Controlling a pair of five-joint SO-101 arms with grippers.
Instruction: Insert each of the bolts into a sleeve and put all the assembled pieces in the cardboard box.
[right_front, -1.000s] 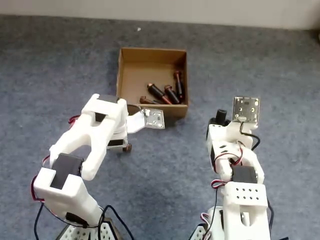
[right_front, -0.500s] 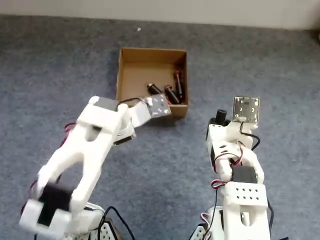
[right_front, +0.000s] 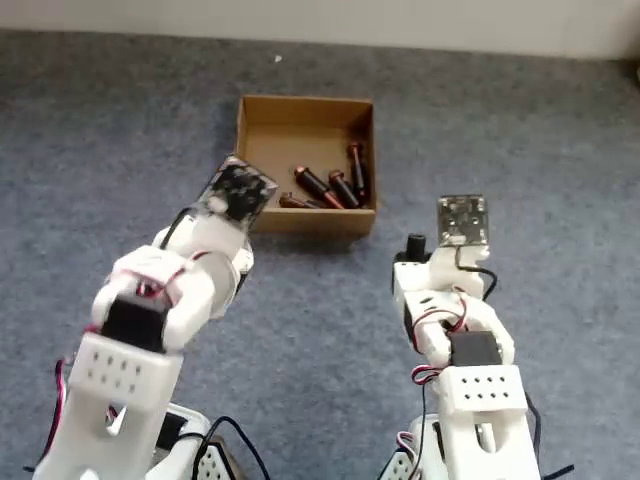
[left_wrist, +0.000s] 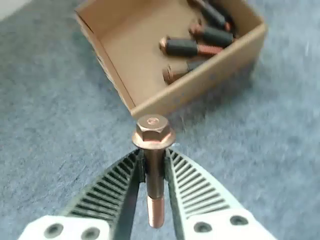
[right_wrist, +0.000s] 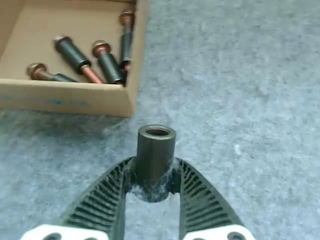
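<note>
Copper hex-head bolt (left_wrist: 154, 167) sat pinched in my left fingers (left_wrist: 192, 186). My right fingers (right_wrist: 200, 196) gripped a dark cylindrical metal sleeve (right_wrist: 156, 150).

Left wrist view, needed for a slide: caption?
Left gripper holds a bolt near the cardboard box of assembled pieces.

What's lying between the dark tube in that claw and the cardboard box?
Nothing: in the right wrist view, bare grey carpet fills the stretch between the sleeve, held by the right gripper, and the cardboard box.
</note>
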